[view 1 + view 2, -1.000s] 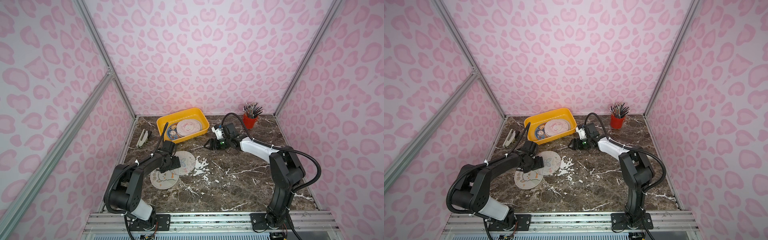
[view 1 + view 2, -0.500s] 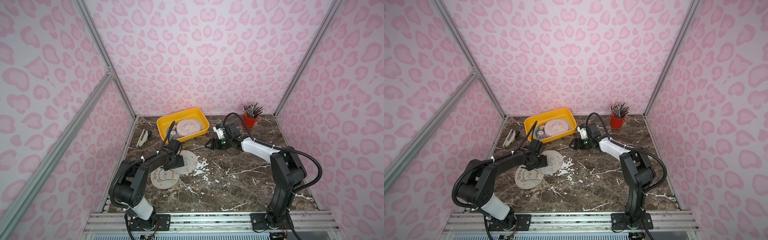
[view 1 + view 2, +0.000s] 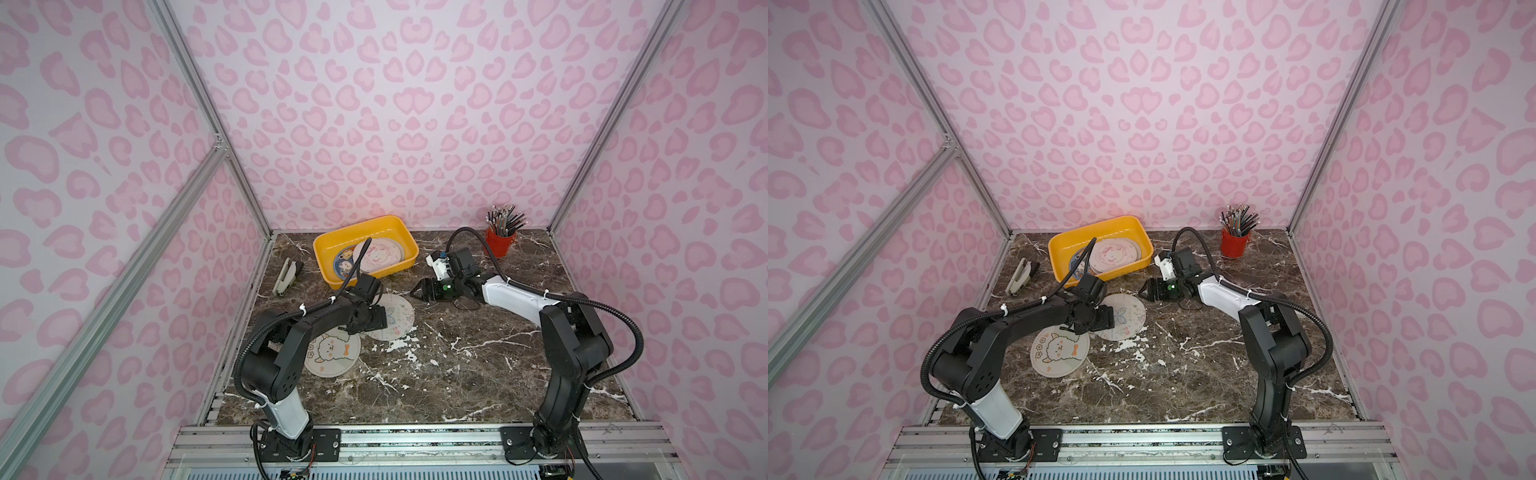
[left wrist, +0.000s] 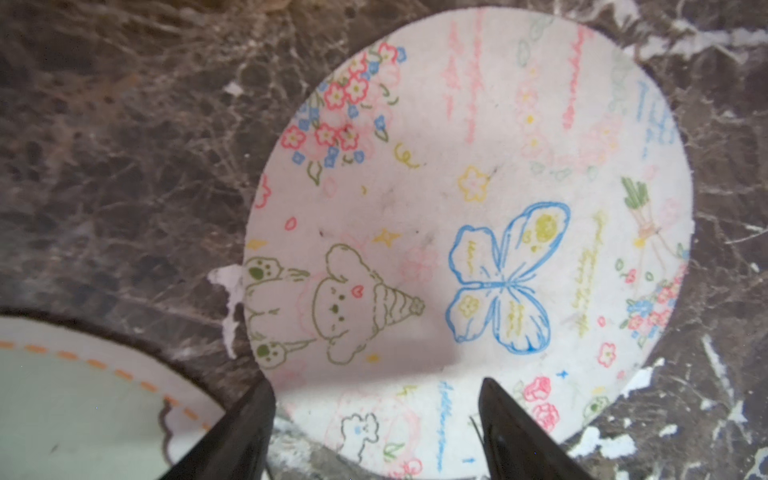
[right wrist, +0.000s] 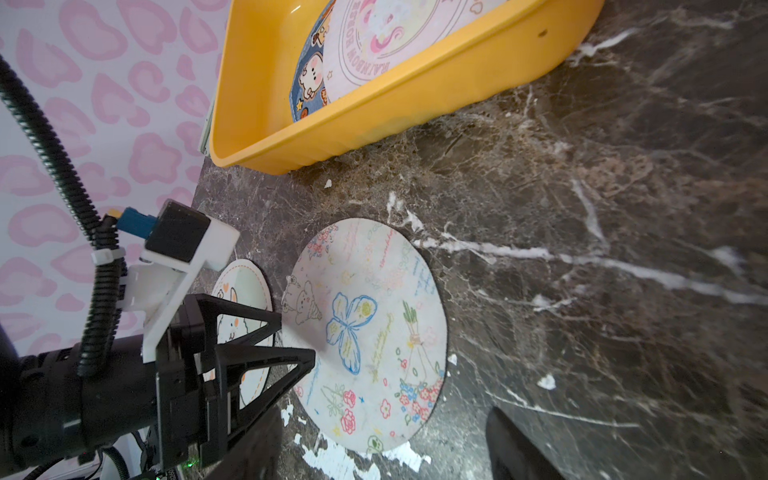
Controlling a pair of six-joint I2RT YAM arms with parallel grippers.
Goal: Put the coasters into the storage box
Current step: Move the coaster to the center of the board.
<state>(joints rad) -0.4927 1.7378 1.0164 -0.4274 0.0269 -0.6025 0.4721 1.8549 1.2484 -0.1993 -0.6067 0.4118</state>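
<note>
the left gripper (image 3: 379, 318) hangs low over the butterfly coaster (image 3: 400, 315), jaws spread to straddle its edge, likely to pinch and lift it. the right gripper (image 3: 417, 291), jaws spread and empty, waits just beside that disc, near the storage box (image 3: 360, 226). two coasters lie on the table (image 3: 457, 374), butterfly and lamb coaster (image 3: 332, 353). two show inside the one box, blue coaster (image 3: 344, 262) under pink coaster (image 3: 380, 253)

Marble table (image 3: 478, 374), butterfly coaster (image 3: 399, 318), lamb coaster (image 3: 332, 353), storage box (image 3: 388, 271), cup (image 3: 498, 247), stapler (image 3: 284, 276)
</note>
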